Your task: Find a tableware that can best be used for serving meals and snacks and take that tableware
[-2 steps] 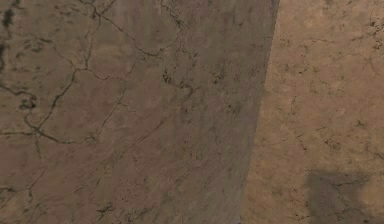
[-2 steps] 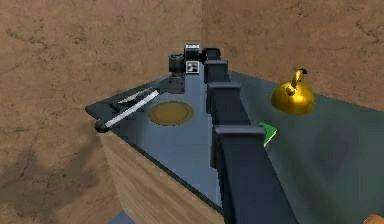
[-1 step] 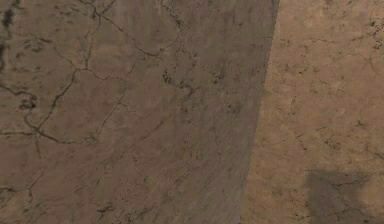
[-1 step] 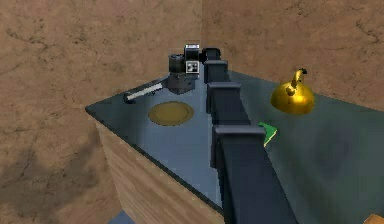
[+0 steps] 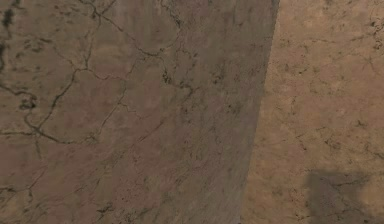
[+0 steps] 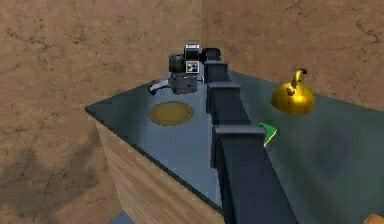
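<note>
A flat round olive-gold plate (image 6: 170, 113) lies on a dark grey countertop (image 6: 140, 125) in the arm side view. My arm (image 6: 235, 140) reaches out over that counter as a dark bar. At its far end the gripper (image 6: 160, 86) sits just beyond the plate, with thin pale fingers (image 6: 155, 88) pointing toward the view's left. I cannot tell whether the gripper holds anything or touches the plate.
A shiny gold kettle (image 6: 293, 97) stands on the counter at the arm's right, with a small green thing (image 6: 267, 133) close beside the arm. The counter's wooden side (image 6: 140, 180) drops at the near left corner. Brown marbled walls (image 5: 140, 100) stand ahead and behind the counter.
</note>
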Robot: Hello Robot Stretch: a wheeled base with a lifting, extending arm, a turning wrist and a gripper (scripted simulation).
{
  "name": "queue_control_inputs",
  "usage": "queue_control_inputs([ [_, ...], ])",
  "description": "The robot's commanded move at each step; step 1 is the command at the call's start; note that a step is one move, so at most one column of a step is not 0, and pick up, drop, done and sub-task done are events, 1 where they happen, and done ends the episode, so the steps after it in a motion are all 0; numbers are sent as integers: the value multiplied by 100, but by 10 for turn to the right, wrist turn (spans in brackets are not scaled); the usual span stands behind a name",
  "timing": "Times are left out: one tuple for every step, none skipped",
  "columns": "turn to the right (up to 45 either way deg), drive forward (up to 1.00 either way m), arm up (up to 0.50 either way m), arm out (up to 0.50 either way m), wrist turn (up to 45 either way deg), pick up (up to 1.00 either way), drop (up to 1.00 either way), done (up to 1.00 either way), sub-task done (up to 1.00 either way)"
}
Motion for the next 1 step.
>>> queue_control_inputs([
  [0, 0, -16, 0, 0, 0, 0, 0, 0],
])
